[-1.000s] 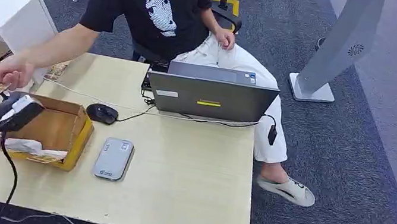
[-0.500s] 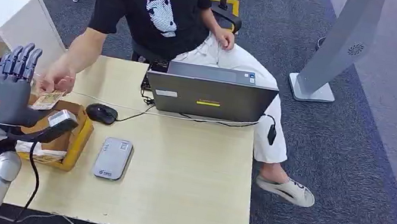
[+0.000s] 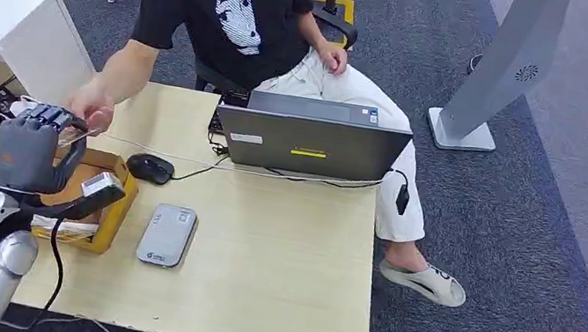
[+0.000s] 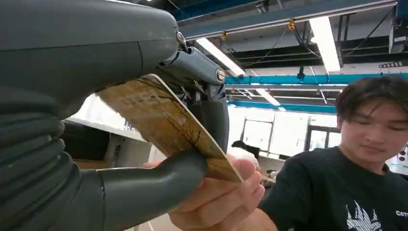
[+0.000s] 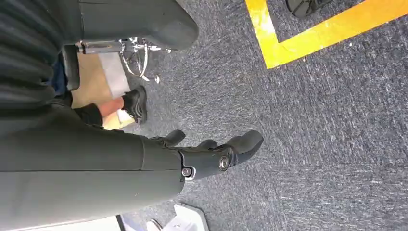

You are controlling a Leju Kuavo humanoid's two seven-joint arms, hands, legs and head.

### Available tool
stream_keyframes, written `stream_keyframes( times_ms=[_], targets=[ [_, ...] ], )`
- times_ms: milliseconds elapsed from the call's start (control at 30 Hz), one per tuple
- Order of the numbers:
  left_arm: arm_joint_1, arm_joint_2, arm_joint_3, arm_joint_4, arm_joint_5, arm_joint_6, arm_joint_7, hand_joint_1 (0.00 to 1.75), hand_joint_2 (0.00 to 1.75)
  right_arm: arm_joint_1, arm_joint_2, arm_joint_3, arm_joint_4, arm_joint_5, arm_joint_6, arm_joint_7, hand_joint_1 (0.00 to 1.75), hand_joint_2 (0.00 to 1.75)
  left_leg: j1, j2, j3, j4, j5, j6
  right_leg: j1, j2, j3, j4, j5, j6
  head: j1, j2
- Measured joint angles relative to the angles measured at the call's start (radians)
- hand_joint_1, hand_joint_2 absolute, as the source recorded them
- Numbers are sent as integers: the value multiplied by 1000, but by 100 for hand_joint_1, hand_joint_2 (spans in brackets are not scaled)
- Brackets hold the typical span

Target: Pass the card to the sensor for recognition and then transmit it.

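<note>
- Tan, printed card: pinched between the thick thumb and the darker fingers of the left hand, which is raised above the left end of the surface; in the left wrist view the card's far edge also lies against a person's hand.
- Pale wood surface: carries the box, sensor pad, mouse and laptop listed below.
- Left hand: fingers curled in and clamped on the card, back of the hand toward the head camera, just above the cardboard box.
- Right hand: hangs over grey carpet beside a yellow floor stripe; fingers loosely curved and apart, nothing held.
- Person's hand: reaches in from the far side of the surface and meets the left hand's fingertips at the card; the person wears a black printed T-shirt and sits behind the surface.
- Cardboard box: open-topped, under and beside the left hand, with white paper inside.
- Silver-grey sensor pad: lies flat just right of the box, apart from the card.
- Black mouse: behind the sensor pad, cabled.
- Grey laptop: lid open, its back toward the robot, at the far edge.
</note>
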Motion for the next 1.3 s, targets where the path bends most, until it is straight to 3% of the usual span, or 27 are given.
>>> stream_keyframes(
  times_ms=[400, 800, 967, 1300],
  targets=[
    [5, -7, -11, -5, 28, -33, -22, 175, 175, 0, 0, 0, 0, -2, 0, -5, 0, 175, 0, 0, 0, 0, 0, 0, 0, 0, 0, 0, 0, 0, 0, 0],
    [31, -26, -198, -35, -50, -175, 37, 175, 175, 1, 0, -3, 0, -10, 1, -6, 0, 175, 0, 0, 0, 0, 0, 0, 0, 0, 0, 0, 0, 0, 0, 0],
    [35, -29, -244, -34, -52, -179, 37, 175, 175, 1, 0, -7, 0, -9, 1, -9, 0, 175, 0, 0, -1, 0, 0, 0, 0, 0, 0, 0, 0, 0, 0, 0],
    [35, -29, -261, -34, -52, -179, 37, 175, 175, 1, 0, -7, 0, -9, 1, -11, 0, 175, 0, 0, -1, 0, 0, 0, 0, 0, 0, 0, 0, 0, 0, 0]
  ],
)
